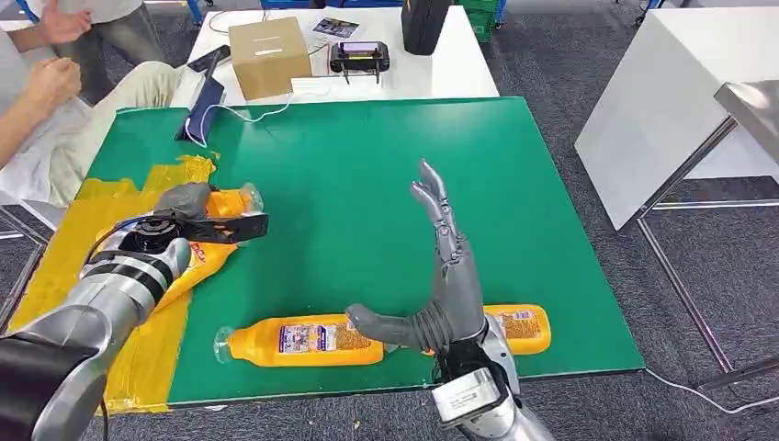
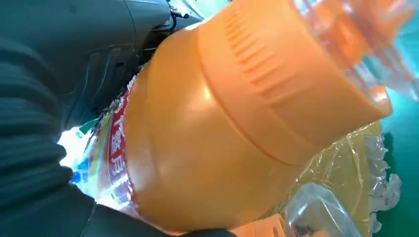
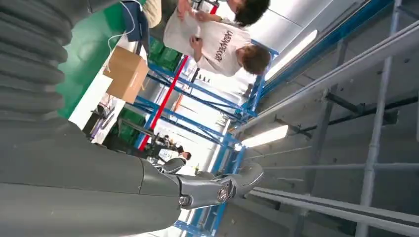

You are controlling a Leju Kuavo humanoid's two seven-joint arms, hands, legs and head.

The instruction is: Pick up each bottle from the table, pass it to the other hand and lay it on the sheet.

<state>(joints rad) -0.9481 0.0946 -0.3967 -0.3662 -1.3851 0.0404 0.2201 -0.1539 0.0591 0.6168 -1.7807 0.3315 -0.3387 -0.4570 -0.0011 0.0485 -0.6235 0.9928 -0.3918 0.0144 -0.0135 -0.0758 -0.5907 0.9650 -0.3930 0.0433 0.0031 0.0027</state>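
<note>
while the left hand (image 1: 188, 213) grips a bottle (image 1: 213, 241) over the sheet (image 1: 64, 241), the right hand (image 1: 439, 276) is spread.

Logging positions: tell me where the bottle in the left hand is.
In the head view the held bottle is at the left, in the left hand, over the yellow sheet at its edge with the green mat.

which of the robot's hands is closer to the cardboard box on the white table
Left. The left hand, gripping an orange bottle over the yellow sheet, sits nearer the cardboard box. The right hand is raised, open, by the green mat's near edge.
</note>
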